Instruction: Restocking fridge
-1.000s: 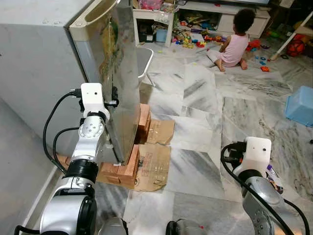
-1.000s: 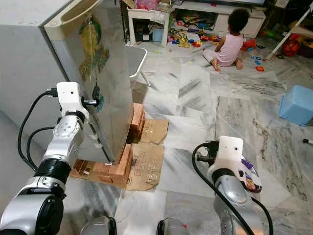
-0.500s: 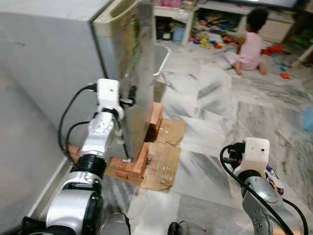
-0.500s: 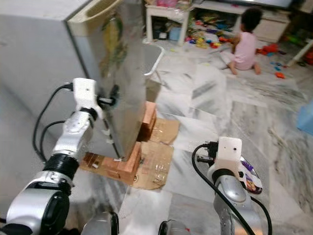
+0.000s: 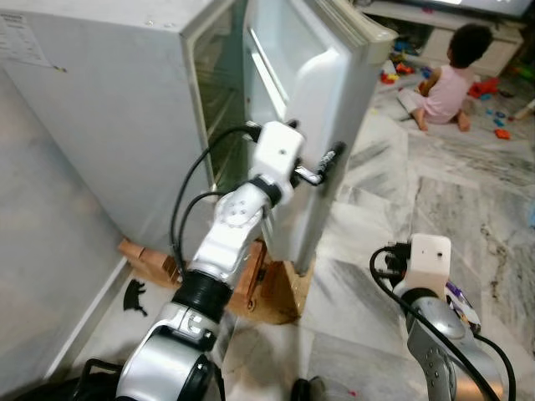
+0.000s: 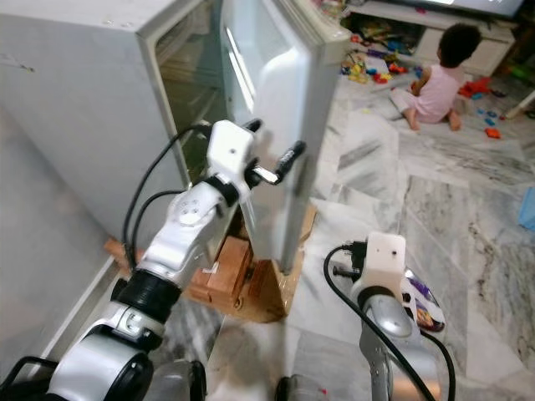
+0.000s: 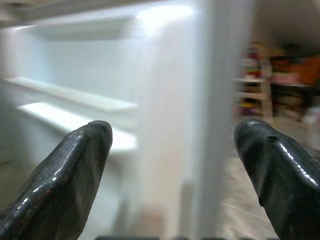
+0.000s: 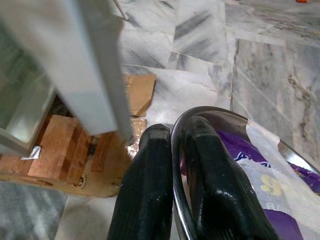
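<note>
Marble floor; left claw (image 7: 172,165) wide (straddling fridge door (image 5: 322,109)).

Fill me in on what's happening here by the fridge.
The robot is in the middle of restocking. Its left tool is open at the free edge of the fridge door, which stands ajar, showing white door shelves inside. The fridge stands on bricks and cardboard. Its right tool is shut on the rim of a metal bowl holding a purple packet, kept low over the marble floor. A child sits among toys further back.
</note>
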### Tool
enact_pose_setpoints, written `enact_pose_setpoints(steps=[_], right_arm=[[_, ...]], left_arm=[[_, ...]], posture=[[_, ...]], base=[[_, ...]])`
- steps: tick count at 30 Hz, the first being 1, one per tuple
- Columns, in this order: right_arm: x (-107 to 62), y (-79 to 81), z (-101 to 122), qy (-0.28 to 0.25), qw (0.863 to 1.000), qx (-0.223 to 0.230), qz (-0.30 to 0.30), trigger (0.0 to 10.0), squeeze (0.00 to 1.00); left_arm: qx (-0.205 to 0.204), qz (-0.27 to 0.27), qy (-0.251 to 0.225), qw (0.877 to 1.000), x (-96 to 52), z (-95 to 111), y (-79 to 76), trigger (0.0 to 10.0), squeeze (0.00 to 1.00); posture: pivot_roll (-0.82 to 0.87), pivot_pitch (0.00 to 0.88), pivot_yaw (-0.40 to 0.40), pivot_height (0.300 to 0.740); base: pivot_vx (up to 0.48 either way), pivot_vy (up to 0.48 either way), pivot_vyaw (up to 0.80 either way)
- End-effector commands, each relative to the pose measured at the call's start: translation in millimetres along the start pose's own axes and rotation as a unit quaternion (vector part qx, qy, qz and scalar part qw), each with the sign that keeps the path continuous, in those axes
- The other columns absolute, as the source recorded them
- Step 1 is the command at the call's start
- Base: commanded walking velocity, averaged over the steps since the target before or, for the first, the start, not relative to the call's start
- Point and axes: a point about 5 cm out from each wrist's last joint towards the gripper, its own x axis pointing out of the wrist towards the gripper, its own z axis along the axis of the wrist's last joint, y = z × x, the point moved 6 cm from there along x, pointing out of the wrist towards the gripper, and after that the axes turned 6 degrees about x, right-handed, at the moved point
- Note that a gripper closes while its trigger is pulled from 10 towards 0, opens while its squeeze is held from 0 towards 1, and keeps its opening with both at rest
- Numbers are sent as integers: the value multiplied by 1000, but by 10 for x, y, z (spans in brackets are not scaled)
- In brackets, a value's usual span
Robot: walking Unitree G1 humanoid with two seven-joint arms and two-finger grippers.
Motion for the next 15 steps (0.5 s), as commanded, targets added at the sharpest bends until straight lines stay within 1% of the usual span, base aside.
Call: enact_pose_setpoints(steps=[1, 3, 4, 7, 8, 9, 10, 11, 12, 15], right_arm=[[24, -14, 76, -16, 1000, -2, -6, 10000, 0], [40, 10, 83, -17, 1000, -2, -3, 10000, 0], [49, 35, 88, -18, 1000, -3, 1, 10000, 0], [69, 64, 106, -21, 1000, -6, 7, 10000, 0], [73, 67, 111, -22, 1000, -7, 7, 10000, 0], [83, 78, 130, -25, 1000, -8, 10, 10000, 0], [108, 100, 175, -32, 999, -9, 14, 10000, 0], [120, 110, 197, -36, 999, -10, 16, 10000, 0], [149, 133, 259, -46, 999, -9, 21, 10000, 0], [197, 173, 362, -63, 998, -12, 28, 10000, 0]], left_arm=[[13, 49, 12, 999, -136, -47, 268, 10000, 0], [20, 67, 21, 997, -239, -98, 381, 10000, 0], [27, 78, 29, 996, -334, -143, 451, 10000, 0], [30, 93, 38, 994, -475, -208, 510, 10000, 0], [30, 96, 39, 994, -494, -215, 515, 10000, 0], [31, 99, 43, 994, -553, -242, 517, 10000, 0], [30, 104, 55, 993, -669, -309, 510, 10000, 0], [28, 106, 62, 992, -717, -343, 504, 10000, 0], [28, 110, 76, 991, -811, -411, 494, 10000, 0], [25, 124, 100, 987, -944, -509, 508, 10000, 0]], posture=[[-18, 21, -46, 740], [-11, 20, -50, 740], [-9, 18, -51, 740], [2, 12, -57, 740], [3, 10, -57, 740], [7, 6, -58, 740], [9, 2, -57, 740], [9, 2, -57, 740], [8, 0, -54, 740], [6, 0, -47, 740]], base=[[0, 0, 0], [0, 0, 0], [0, 0, 0], [0, 0, 0], [0, 0, 0], [0, -349, 0], [0, -424, 0], [0, -424, 0], [0, -435, 0], [0, -460, 0]])
